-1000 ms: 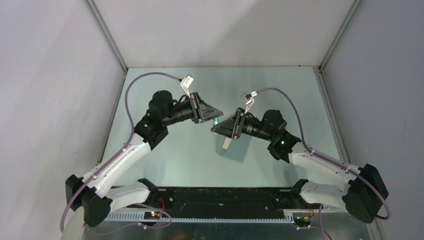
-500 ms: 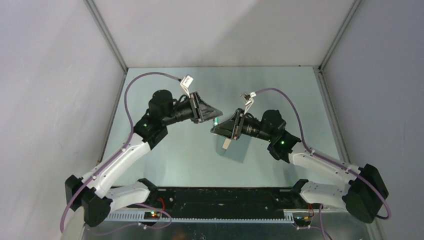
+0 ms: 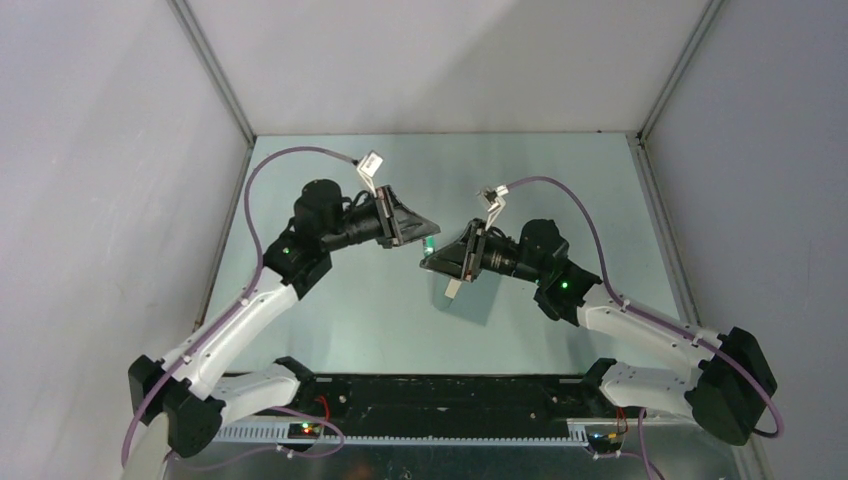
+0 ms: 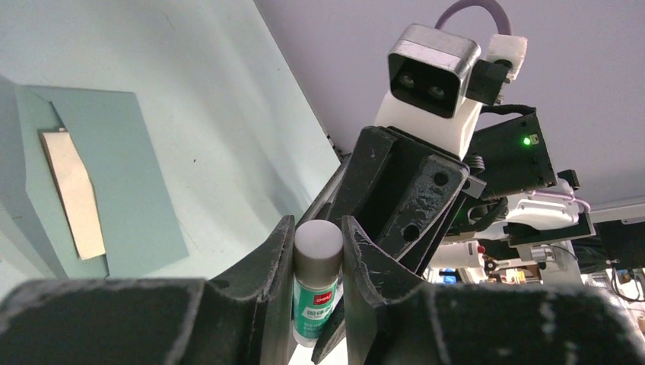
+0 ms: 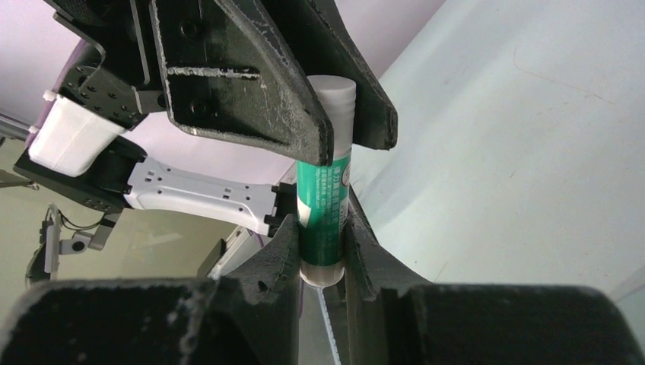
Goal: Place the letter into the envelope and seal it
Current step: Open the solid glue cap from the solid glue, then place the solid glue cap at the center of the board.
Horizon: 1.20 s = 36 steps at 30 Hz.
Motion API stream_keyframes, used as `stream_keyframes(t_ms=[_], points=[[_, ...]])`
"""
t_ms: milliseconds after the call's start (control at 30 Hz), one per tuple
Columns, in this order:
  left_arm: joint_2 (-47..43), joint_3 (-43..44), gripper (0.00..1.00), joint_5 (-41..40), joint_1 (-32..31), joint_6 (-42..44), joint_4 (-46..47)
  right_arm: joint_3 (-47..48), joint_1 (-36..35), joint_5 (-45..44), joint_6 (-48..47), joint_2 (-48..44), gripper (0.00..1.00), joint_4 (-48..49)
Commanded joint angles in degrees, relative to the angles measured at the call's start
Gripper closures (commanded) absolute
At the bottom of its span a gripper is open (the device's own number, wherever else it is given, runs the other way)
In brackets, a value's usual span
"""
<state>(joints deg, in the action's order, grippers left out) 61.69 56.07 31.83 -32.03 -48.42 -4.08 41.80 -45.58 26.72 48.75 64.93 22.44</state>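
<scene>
Left wrist view has the left gripper point(image 4: 317, 232) closed narrowly on the white cap end of a glue stick point(image 4: 315, 308), with both fingers pressed against the cap's sides. Opposite it, the right gripper point(image 5: 323, 236) pinches the same stick lower down. Its fingers touch the green printed barrel near the base, so the stick spans between the two grippers in the air above the table point(image 4: 198, 68). Both pairs of jaws stand only as wide as the stick.

The envelope point(image 4: 133, 175) lies flat on the table, well apart from the grippers. The letter point(image 4: 71, 190) shows as a tan strip on it. Whether the sheet is tucked inside or merely lies on top cannot be told. Part of the envelope is cut off by the picture's edge and the gripper body.

From the top external camera the grippers cover the stick's ends, but its green middle shows between them. The envelope shows there as a darker blue-green shape below the right gripper, with a small tan patch on it.
</scene>
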Motion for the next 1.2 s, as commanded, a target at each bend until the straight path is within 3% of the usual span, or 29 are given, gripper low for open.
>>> stream_keyframes(t_ms=[0, 300, 433, 633, 700, 833, 1033, 1167], points=[[-2.4, 4.4, 1.00, -1.4, 4.0, 1.1, 1.4, 1.2, -1.9, 0.0, -3.5, -1.0, 1.00, -8.5], [-0.8, 6.5, 1.00, -1.7, 6.0, 0.5, 2.6, -1.5, -3.6, -1.9, -3.1, -3.4, 1.00, -10.3], [0.7, 7.2, 1.00, -3.8, 6.9, 2.1, -1.7, -1.7, -3.6, -3.4, -3.9, -4.5, 1.00, -12.4], [13.0, 15.3, 1.00, -30.7, 8.3, 10.7, -27.3, -3.9, -1.4, -6.3, -4.3, -8.8, 1.00, -16.5], [17.5, 16.4, 1.00, -38.2, 8.4, 12.0, -29.8, -4.3, -0.4, -6.8, -4.5, -10.6, 1.00, -18.4], [24.9, 17.3, 1.00, -44.6, 8.7, 12.2, -31.9, -4.4, 0.8, -8.3, -5.5, -15.0, 1.00, -22.9], [37.0, 25.5, 1.00, -52.3, 9.6, 11.6, -40.8, -4.6, 2.0, -9.1, -5.8, -17.9, 1.00, -26.9], [36.3, 21.7, 1.00, -58.2, 9.5, 12.1, -34.7, -5.0, 2.1, -8.7, -5.9, -17.9, 1.00, -27.0]])
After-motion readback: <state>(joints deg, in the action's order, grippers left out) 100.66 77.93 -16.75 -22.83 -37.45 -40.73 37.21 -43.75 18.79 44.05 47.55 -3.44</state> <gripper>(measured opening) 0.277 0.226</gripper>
